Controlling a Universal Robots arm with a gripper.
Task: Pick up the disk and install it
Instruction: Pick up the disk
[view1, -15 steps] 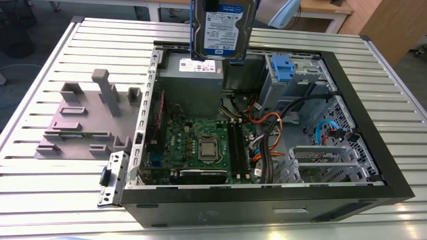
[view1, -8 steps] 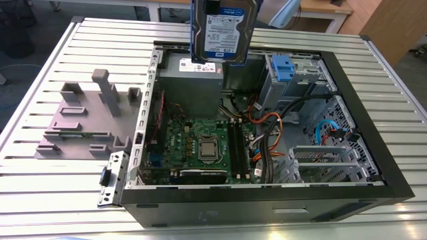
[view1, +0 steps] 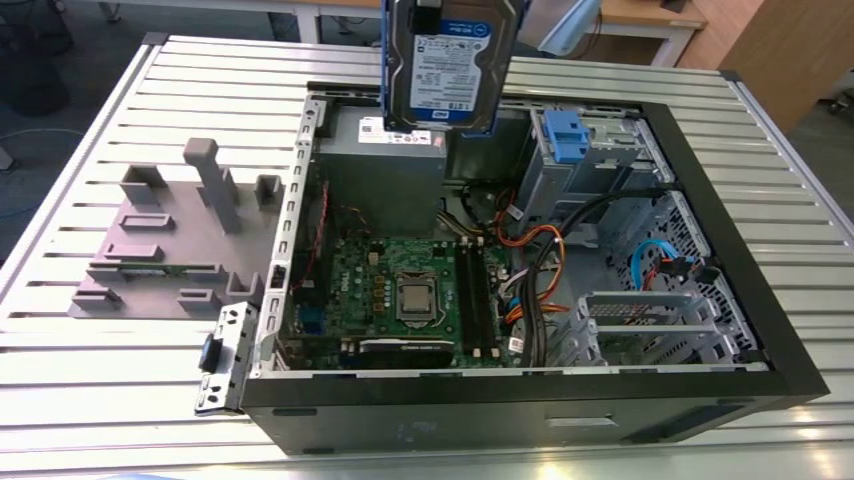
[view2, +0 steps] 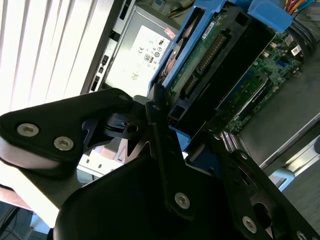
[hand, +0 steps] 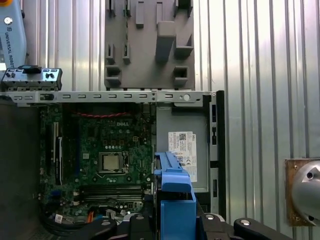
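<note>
At the exterior view's left, on the ribbed metal table (view1: 80, 400), a grey slotted holder (view1: 160, 240), just beside the open computer case (view1: 534, 420). Inside the case, near that left wall, a green motherboard (view1: 387, 270) lying flat, with a silver processor (view1: 416, 297) at its middle. Behind the board, a grey power supply (view1: 387, 155) against the rear wall.

Above the power supply, held clear of the case: the disk (view1: 447, 65), upright, with its white-and-blue label facing the exterior camera and blue rails down both long edges. Lower edge overlapping the power supply's top in that picture.

Further toward the exterior view's right, a blue bracket (view1: 566, 135) on the grey drive bay (view1: 607, 160), apart from the disk. Below it, orange and black cables (view1: 534, 260) looping over the case floor, then a perforated metal cage (view1: 654, 320) at the near right corner.

In the second wrist view, the gripper (view2: 182, 130) closed onto the disk, black fingers (view2: 160, 135) pressing the disk's flat faces from either side, circuit-board face of the disk turned to the camera. In the first wrist view, the same grip seen end on — blue rail between the two black finger links, with the motherboard and power supply below and the holder beyond the case wall.
</note>
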